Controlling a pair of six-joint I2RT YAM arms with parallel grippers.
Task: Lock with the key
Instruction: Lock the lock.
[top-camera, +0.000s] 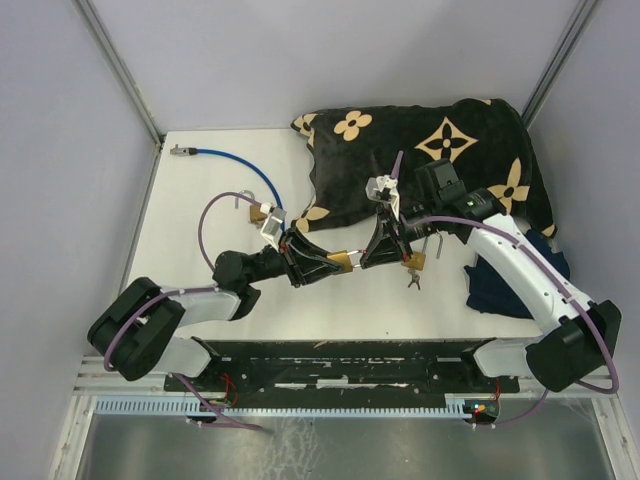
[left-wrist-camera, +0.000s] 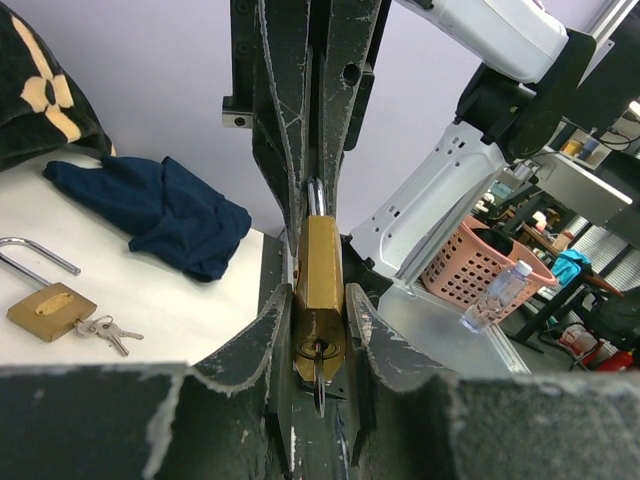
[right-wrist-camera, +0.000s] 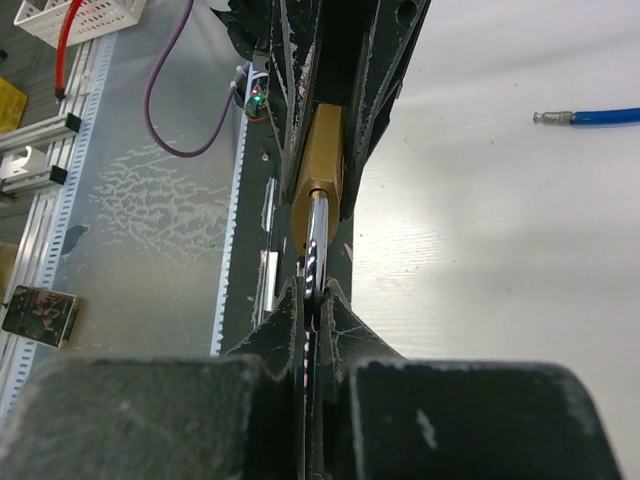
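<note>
Overhead camera looks down; both wrist cameras face close onto one padlock (left-wrist-camera: 320, 285).

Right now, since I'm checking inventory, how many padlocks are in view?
3. The held padlock sits between left pincer and right pincer; a second padlock lies beside the blue cable; a third padlock, keys attached, lies by the right arm. The patterned cloth could hide more.

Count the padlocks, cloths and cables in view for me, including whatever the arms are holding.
Padlocks: 3 (held padlock, loose padlock on the right, loose padlock on the left, which is partly hidden)
Cloths: 2 (patterned black cloth, dark blue cloth)
Cables: 1 (blue cable)
Total: 6
</note>
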